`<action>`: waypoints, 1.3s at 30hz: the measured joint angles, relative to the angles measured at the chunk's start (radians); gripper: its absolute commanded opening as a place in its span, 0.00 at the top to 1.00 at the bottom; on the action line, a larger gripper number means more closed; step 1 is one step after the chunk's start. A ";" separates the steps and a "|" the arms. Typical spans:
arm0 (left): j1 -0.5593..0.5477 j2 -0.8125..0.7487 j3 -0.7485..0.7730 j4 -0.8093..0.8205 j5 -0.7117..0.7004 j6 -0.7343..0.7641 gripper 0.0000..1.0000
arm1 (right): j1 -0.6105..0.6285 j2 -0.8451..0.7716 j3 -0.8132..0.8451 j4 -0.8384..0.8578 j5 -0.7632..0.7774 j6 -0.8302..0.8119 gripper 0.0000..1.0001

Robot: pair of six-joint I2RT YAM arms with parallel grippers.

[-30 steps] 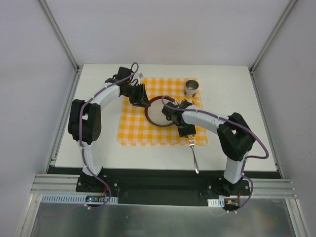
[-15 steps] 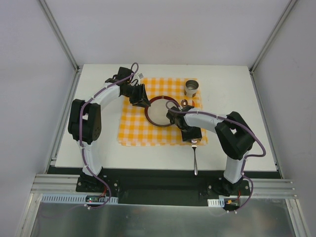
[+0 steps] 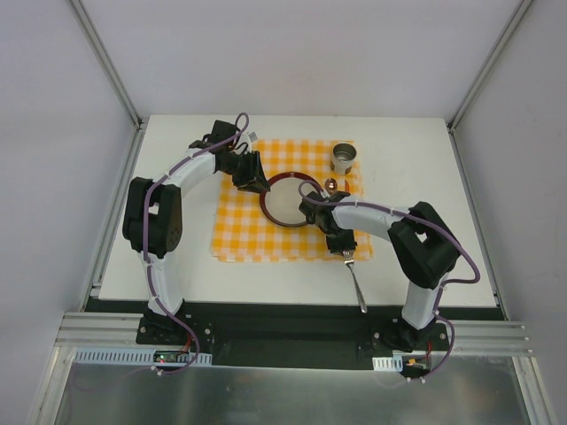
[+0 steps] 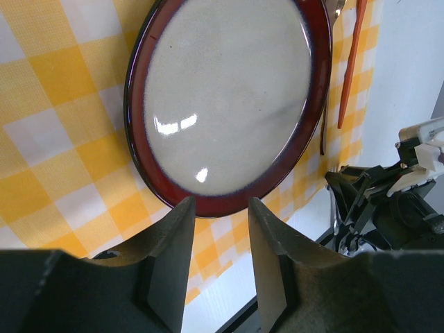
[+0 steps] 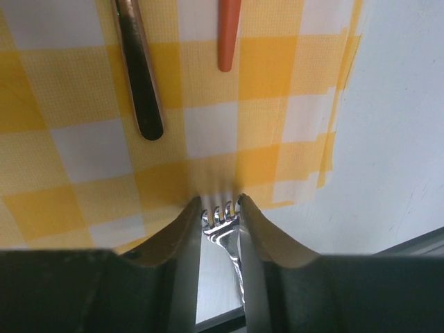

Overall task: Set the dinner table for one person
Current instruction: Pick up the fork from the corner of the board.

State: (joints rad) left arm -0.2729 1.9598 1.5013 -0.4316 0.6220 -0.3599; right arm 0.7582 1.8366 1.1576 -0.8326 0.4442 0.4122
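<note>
From the top, the table (image 3: 407,150) is seen under the cloth (image 3: 239,230), with the plate (image 3: 285,202) on the cloth and a cup (image 3: 344,159) at its 1 o'clock. The fork (image 3: 356,283) lies at 5 o'clock. The wrist views show the jaws closest: the right gripper (image 5: 219,201) is closed on the fork's tines, and the left gripper (image 4: 220,205) is narrowly parted, empty, at the plate's rim.

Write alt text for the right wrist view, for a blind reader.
The right gripper pinches the tines of a silver fork at the edge of an orange-and-white checked cloth. Farther along the cloth lie the ends of a dark metal handle and an orange handle; the white table shows at right.
</note>
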 measured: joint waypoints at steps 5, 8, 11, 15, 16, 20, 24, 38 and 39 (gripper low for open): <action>0.000 0.000 0.000 0.000 0.000 0.000 0.64 | 0.001 0.001 -0.003 0.010 0.000 -0.001 0.93; 0.000 0.000 0.000 0.000 0.000 0.000 0.64 | 0.000 -0.001 -0.002 -0.002 0.019 -0.002 0.98; 0.000 0.000 0.000 0.000 0.000 0.000 0.64 | -0.002 -0.001 -0.002 -0.011 0.028 -0.002 0.99; 0.000 0.000 0.000 0.000 0.000 0.000 0.64 | -0.002 -0.001 0.001 -0.018 0.033 -0.001 0.99; 0.000 0.000 0.000 0.000 0.000 0.000 0.64 | -0.002 -0.001 0.003 -0.021 0.034 -0.001 0.99; 0.000 0.000 0.000 0.000 0.000 -0.001 0.64 | 0.013 -0.001 0.030 -0.061 0.049 0.013 0.99; 0.000 0.000 0.000 0.000 0.005 -0.003 0.65 | 0.047 -0.001 0.101 -0.115 0.079 0.027 0.99; 0.000 0.000 0.014 -0.001 0.006 -0.016 0.65 | 0.122 0.021 0.307 -0.128 0.093 0.026 0.99; 0.000 0.000 0.015 -0.001 0.006 -0.016 0.65 | 0.126 0.025 0.307 -0.112 0.085 0.024 0.99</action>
State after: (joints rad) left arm -0.2733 1.9598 1.5162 -0.4324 0.6277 -0.3756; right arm 0.8845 1.8618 1.4643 -0.9447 0.5297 0.4358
